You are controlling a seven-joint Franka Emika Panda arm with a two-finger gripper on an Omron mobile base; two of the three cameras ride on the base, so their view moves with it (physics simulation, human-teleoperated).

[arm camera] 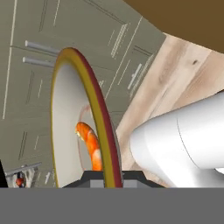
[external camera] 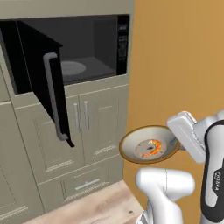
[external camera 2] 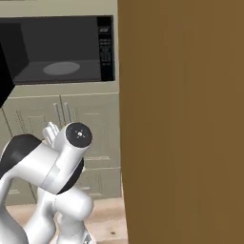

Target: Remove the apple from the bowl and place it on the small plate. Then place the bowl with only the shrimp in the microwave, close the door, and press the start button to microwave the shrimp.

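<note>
- One bowl with a tan-gold rim, at about four o'clock from the microwave in the left base view.
- One shrimp, orange and curled, inside that bowl.
- One microwave, black, at about eleven o'clock from the bowl.
- One door on it, swung open, with one long grey bar handle.
- One grey turntable inside the microwave.
- Two beige cabinet doors directly below the microwave, each with one slim handle.
- One drawer beneath them.

Tan-gold rimmed bowl, pale inside; orange-white shrimp; black microwave, grey turntable; beige cabinets
</note>
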